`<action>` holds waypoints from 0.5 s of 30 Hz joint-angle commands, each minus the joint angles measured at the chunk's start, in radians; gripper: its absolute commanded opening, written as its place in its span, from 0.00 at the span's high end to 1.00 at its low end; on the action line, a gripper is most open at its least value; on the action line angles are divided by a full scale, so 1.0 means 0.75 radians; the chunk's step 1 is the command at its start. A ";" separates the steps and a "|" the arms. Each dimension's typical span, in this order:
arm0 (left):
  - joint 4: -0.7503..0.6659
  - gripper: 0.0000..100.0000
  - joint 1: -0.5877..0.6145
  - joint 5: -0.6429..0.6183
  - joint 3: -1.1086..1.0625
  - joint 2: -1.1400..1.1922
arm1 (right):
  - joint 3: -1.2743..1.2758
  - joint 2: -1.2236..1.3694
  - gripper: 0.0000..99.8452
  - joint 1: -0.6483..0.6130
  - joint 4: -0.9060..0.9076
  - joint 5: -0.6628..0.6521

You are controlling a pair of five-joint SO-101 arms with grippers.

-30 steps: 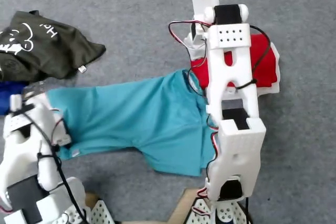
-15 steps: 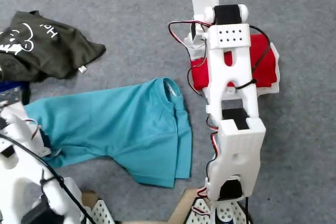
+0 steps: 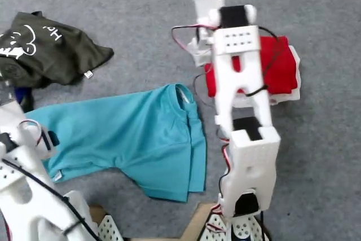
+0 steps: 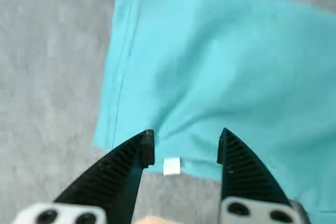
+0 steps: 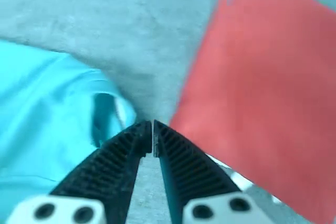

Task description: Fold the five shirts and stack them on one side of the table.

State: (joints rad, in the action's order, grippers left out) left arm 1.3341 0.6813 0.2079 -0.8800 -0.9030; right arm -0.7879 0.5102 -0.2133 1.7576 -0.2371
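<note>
Presently I see my left tool (image 4: pixel 185 142) spread wide above the hem of the teal shirt (image 4: pixel 226 61); right tool (image 5: pixel 153 129) pressed together, holding nothing, beside the red shirt (image 5: pixel 262 87).

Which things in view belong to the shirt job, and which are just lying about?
Job: teal shirt, red folded shirt, white layer beneath it, dark green shirt, blue cloth edge.
Just there: grey table cover, wooden board under the arms.

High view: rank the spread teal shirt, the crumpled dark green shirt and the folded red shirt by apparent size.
1. Spread teal shirt, clearly largest.
2. Crumpled dark green shirt.
3. Folded red shirt; the right arm hides part of it, so second and third are close.
</note>
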 commanded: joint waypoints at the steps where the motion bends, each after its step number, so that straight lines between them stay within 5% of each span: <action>1: -0.123 0.79 -0.034 -0.059 0.077 -0.070 | 0.030 -0.071 0.99 -0.137 0.002 0.008; 12: -0.507 0.86 -0.255 -0.327 0.185 0.534 | -0.042 0.277 0.99 -0.315 0.008 0.065; 15: -0.471 0.89 -0.257 -0.303 0.312 0.751 | -0.060 0.265 0.99 -0.329 0.010 0.117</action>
State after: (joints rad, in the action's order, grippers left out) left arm 0.9735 0.5017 -0.0269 -0.7603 -0.4672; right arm -0.7818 0.7250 -0.4404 1.7530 -0.1803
